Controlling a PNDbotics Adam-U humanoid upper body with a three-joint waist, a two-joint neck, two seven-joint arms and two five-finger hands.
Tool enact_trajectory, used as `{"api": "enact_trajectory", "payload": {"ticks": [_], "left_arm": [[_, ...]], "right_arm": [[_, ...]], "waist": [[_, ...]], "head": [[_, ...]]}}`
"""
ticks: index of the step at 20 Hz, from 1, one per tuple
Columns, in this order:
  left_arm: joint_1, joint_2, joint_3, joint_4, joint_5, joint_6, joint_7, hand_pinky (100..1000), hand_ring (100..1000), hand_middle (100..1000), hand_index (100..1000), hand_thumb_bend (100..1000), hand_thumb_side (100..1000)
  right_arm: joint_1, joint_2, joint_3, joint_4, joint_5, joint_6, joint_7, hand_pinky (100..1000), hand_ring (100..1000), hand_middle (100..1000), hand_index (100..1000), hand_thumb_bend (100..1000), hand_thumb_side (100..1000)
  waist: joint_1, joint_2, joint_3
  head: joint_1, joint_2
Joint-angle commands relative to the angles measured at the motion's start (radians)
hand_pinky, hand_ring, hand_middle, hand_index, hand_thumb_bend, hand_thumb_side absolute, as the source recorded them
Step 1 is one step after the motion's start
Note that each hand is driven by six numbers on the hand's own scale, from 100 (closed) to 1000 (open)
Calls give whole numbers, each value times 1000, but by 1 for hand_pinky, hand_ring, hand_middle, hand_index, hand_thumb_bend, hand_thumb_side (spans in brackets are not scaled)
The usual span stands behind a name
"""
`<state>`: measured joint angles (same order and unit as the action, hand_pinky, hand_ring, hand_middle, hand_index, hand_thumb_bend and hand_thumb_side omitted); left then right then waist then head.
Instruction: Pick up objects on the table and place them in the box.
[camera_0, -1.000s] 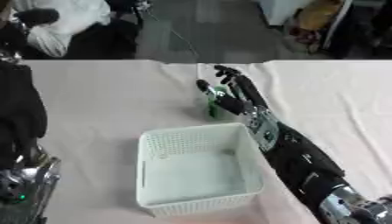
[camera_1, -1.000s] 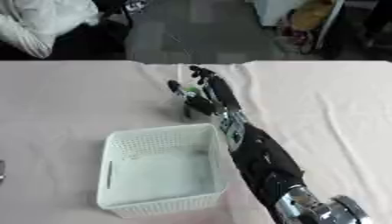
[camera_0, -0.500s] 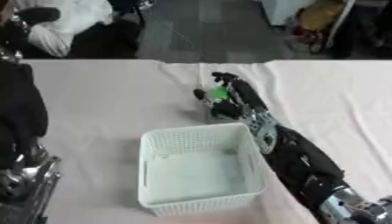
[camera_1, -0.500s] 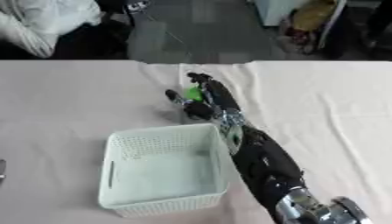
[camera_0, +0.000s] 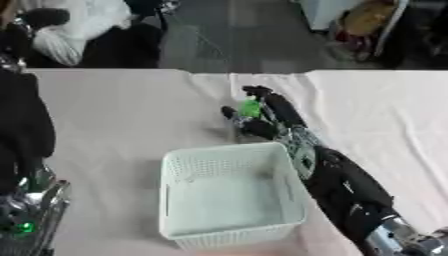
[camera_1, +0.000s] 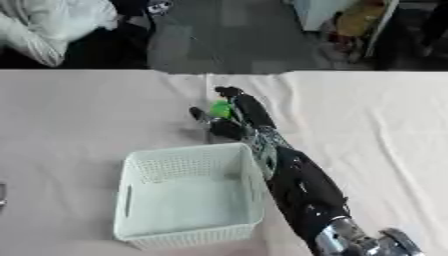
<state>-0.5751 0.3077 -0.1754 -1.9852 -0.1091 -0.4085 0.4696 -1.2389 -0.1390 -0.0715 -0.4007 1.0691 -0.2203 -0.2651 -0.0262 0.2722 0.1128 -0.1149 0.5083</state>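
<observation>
Right hand (camera_0: 262, 120) curled round one green object (camera_0: 251, 108), one white basket (camera_0: 229, 195) just below it, left hand (camera_0: 26, 220) raised at left, fingers unclear.

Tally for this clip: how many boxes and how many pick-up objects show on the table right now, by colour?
White perforated box: 1, nothing visible inside.
Green object: 1, held in the right hand beyond the box's far rim.
Total: 2.
The left hand idles at the left edge.
</observation>
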Motion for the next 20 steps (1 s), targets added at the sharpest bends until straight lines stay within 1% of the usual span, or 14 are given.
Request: {"api": "enact_trajectory", "payload": {"ticks": [1,3,5,6,8,10,12,13,14,15,16,17,19,20], "left_arm": [[-13,7,0,-15,5,-2,-3,662,787,910,901,327,1000],[-13,8,0,-15,6,-1,-4,661,787,910,901,327,1000],[-14,8,0,-15,6,-1,-4,661,787,910,901,327,1000],[-14,7,0,-15,6,-2,-4,661,787,910,901,326,1000],[-14,7,0,-15,7,-2,-5,661,787,910,901,327,1000],[-15,7,-1,-15,7,-2,-5,661,787,910,901,327,1000],[-16,7,0,-15,7,-3,-5,661,787,910,901,327,1000],[-16,7,-1,-15,7,-3,-6,661,787,910,901,327,1000],[-17,7,-1,-15,7,-3,-6,661,787,910,901,327,1000],[-18,7,-1,-15,7,-3,-6,662,787,910,901,326,1000],[-19,7,-1,-15,7,-4,-6,662,787,910,901,326,1000],[-19,6,-1,-15,7,-4,-6,662,787,910,901,326,1000],[-21,6,-1,-15,7,-4,-7,662,787,910,901,326,1000],[-21,6,-2,-15,7,-4,-7,662,787,910,901,327,1000]], "right_arm": [[-11,-17,-6,-10,13,5,-4,765,750,791,922,606,1000],[-11,-18,-7,-10,15,7,-6,763,749,791,922,604,1000],[-11,-19,-7,-9,16,8,-6,702,722,785,918,584,1000],[-11,-19,-8,-9,17,9,-6,542,630,759,900,546,977],[-11,-20,-9,-9,20,13,-9,284,507,712,854,497,928],[-11,-21,-9,-11,24,17,-17,100,390,658,799,445,886],[-10,-21,-9,-11,29,19,-25,100,275,601,736,385,854],[-10,-21,-10,-12,30,20,-30,100,251,590,721,373,848],[-10,-21,-11,-12,30,20,-35,100,166,541,662,322,825],[-9,-20,-12,-13,28,19,-41,100,121,511,621,301,817],[-9,-20,-12,-12,27,18,-45,100,109,504,608,294,814],[-9,-20,-15,-16,20,13,-56,100,100,384,470,203,776],[-7,-19,-17,-24,4,-6,-89,100,100,267,360,165,734],[-5,-19,-18,-25,-3,-16,-109,100,100,195,296,147,683]], "waist": [[3,-16,2],[3,-15,2],[3,-14,3],[3,-14,3],[3,-14,4],[2,-13,4],[2,-13,5],[2,-13,6],[1,-12,7],[1,-11,8],[1,-11,8],[1,-10,9],[0,-8,10],[0,-8,11]], "head": [[1,-17],[1,-20],[1,-20],[1,-20],[2,-20],[2,-20],[2,-20],[3,-21],[3,-22],[2,-23],[2,-23],[2,-24],[3,-26],[3,-26]]}}
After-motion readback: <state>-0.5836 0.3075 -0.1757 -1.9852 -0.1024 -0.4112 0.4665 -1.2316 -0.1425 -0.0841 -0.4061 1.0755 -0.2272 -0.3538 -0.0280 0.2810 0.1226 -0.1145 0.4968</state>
